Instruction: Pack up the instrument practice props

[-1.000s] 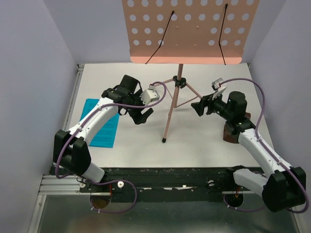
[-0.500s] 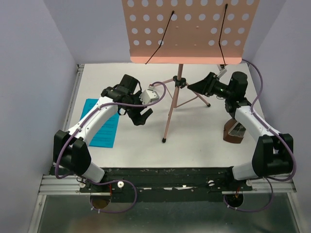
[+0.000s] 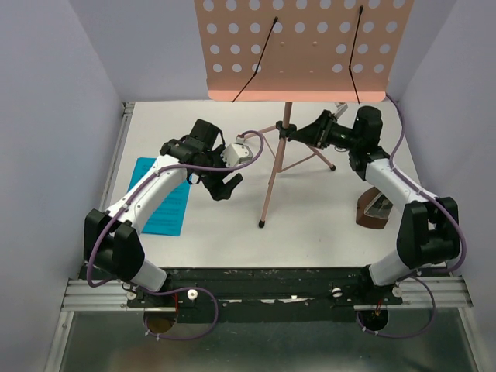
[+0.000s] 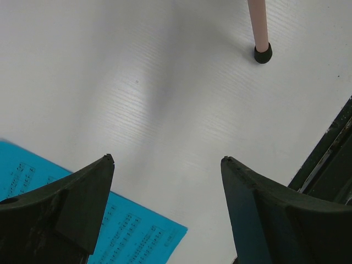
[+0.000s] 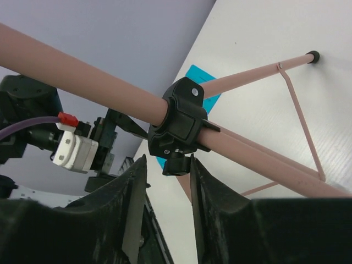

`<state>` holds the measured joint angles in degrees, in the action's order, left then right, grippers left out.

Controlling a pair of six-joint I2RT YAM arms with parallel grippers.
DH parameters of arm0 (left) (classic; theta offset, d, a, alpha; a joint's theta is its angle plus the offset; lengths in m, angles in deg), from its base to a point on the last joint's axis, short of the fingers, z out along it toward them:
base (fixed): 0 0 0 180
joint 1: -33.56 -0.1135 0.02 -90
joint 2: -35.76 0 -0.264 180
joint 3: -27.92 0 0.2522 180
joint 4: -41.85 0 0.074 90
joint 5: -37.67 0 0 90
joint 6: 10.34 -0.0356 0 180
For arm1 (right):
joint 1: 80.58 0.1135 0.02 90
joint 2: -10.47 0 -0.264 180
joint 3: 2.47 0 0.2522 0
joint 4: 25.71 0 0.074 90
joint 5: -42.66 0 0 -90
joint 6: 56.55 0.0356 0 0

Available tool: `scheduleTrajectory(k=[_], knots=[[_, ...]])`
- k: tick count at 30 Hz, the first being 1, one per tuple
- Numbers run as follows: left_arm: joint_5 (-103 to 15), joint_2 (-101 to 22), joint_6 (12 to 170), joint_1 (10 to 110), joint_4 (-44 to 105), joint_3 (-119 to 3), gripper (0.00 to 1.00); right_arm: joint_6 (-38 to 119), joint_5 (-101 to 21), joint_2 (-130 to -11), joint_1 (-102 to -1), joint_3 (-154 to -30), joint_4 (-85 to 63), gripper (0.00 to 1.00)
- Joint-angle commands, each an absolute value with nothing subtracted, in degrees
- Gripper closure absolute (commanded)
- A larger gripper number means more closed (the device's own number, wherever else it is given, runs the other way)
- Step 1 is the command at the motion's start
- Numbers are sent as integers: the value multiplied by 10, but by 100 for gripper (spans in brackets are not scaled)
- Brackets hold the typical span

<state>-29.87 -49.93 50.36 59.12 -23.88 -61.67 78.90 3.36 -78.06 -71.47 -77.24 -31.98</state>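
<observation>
Upright mid-table toward 12 o'clock, pink perforated music stand (image 3: 298, 50) on thin tripod legs (image 3: 269, 186); at its black collar clamp (image 5: 181, 118), right gripper (image 5: 168, 165), jaws narrow about the small knob, actual grip impossible to tell; at 8 o'clock, bright blue paper sheet (image 3: 167, 215) flat, partly hidden under left arm; above its edge, left gripper (image 4: 168, 158) wide, empty; at 4 o'clock, dark-brown wedge block (image 3: 376, 211) partly behind right arm, on white table (image 3: 232, 232).

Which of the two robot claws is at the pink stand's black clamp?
The right gripper: it straddles the knob of the black clamp on the pole of the music stand. The left gripper hangs open near the blue sheet.
</observation>
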Motion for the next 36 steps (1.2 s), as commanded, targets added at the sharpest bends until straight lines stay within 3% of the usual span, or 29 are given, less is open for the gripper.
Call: scheduleTrajectory(k=[1, 7, 10, 16, 22, 25, 28, 31, 36], knots=[[-310, -486, 501, 589, -239, -613, 12, 750, 43, -795, -703, -802, -306, 58], [-311, -491, 500, 589, -239, -618, 12, 609, 26, -801, -694, -826, -251, 91], [-311, -492, 500, 588, -239, -617, 12, 456, -1, -783, -680, -834, -196, 99], [-308, -496, 502, 588, -233, -615, 12, 28, -52, -707, -621, -753, -206, 100], [-304, -498, 505, 588, -226, -615, 12, -565, -66, -670, -583, -611, -241, 99], [-302, -497, 506, 588, -221, -612, 12, -689, -78, -699, -583, -538, -415, 87], [-300, -497, 507, 586, -217, -610, 12, -696, -79, -715, -583, -517, -517, 69], [-300, -495, 507, 586, -215, -606, 12, -608, -96, -688, -583, -510, -547, 44], [-296, -488, 509, 581, -211, -595, 12, -416, -153, -579, -583, -460, -539, 25]])
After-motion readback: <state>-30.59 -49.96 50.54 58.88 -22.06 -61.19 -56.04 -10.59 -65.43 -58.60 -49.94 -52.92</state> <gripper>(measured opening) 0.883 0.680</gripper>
